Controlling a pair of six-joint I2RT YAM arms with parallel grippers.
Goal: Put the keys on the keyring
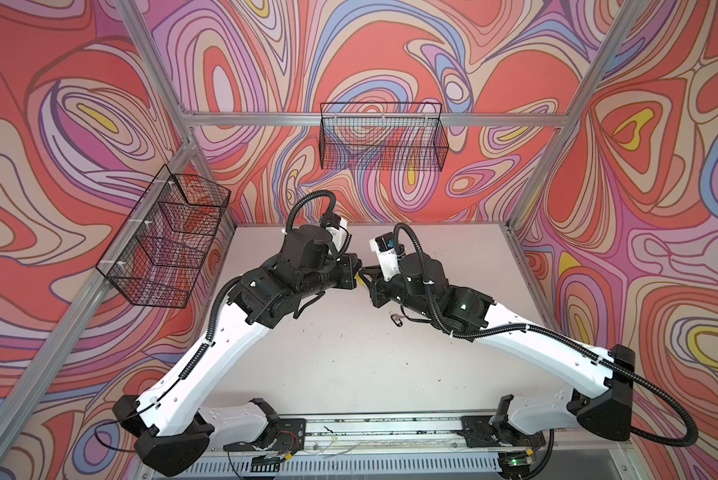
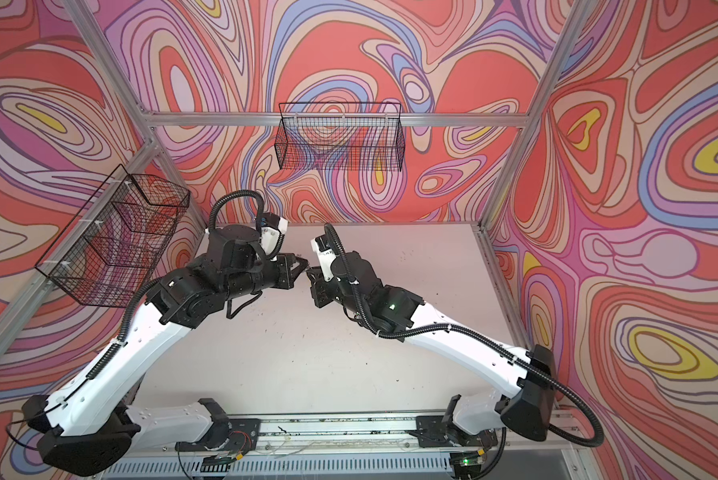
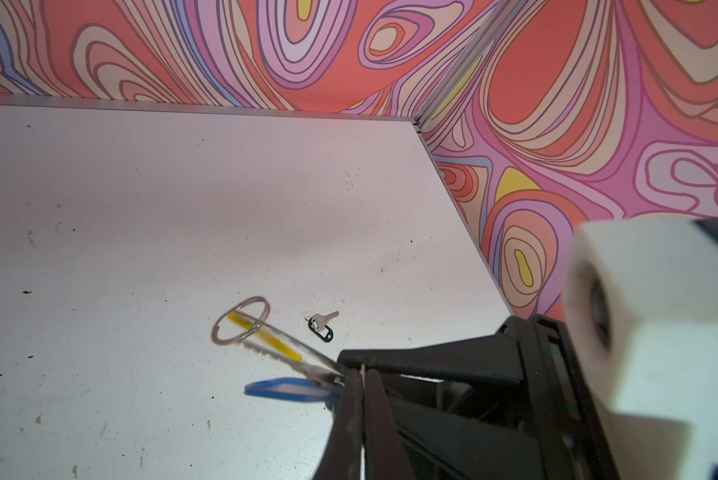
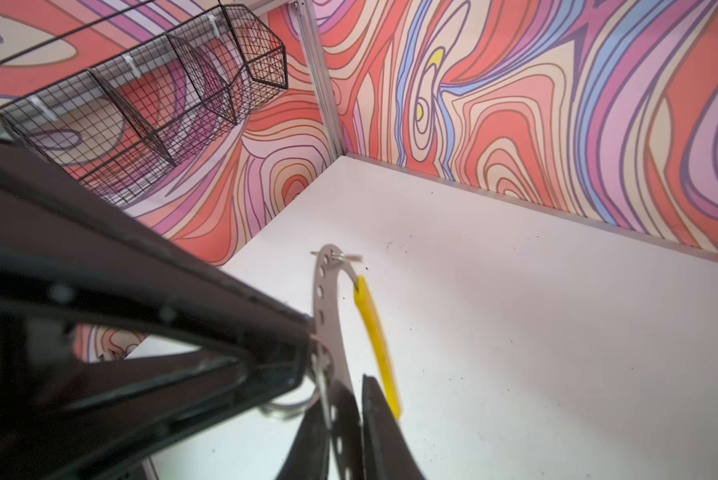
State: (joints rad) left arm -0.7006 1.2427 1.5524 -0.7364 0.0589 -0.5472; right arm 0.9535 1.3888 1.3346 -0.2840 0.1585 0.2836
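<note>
Scuffed desk [image 3: 141, 208], swirl-patterned walls [image 3: 556, 83]; left end effector [image 3: 362, 370] and right end effector [image 4: 357, 386] pinch keyring [image 4: 327, 299] (black-tagged key [image 3: 322, 328] on desk)

- keyring [image 4: 323, 299]: flat grey metal, dull satin finish, punched with small holes.
- yellow sleeve [image 4: 376, 345] on it: looks like smooth plastic, slight sheen.
- wire loop [image 3: 216, 330] at its rim: bright, polished metal.
- blue tag [image 3: 286, 388]: glossy plastic, a little see-through.
- black tag [image 3: 322, 334]: dark plastic.
- key [image 3: 326, 319] on the black tag: pale silvery metal.
- left end effector [image 3: 361, 376], right end effector [image 4: 355, 388]: black plastic fingers, matt, edges faintly dusty.
- bench [image 3: 141, 199]: white, matt, smooth, scuffed and flecked with dark specks.
- basket [image 1: 382, 137]: thin black-coated wire mesh.
- frame rail [image 1: 265, 119]: bare silver metal, matt.
- arm shell [image 1: 224, 357]: smooth white plastic.
- cable conduit [image 1: 313, 192]: ribbed black plastic.
</note>
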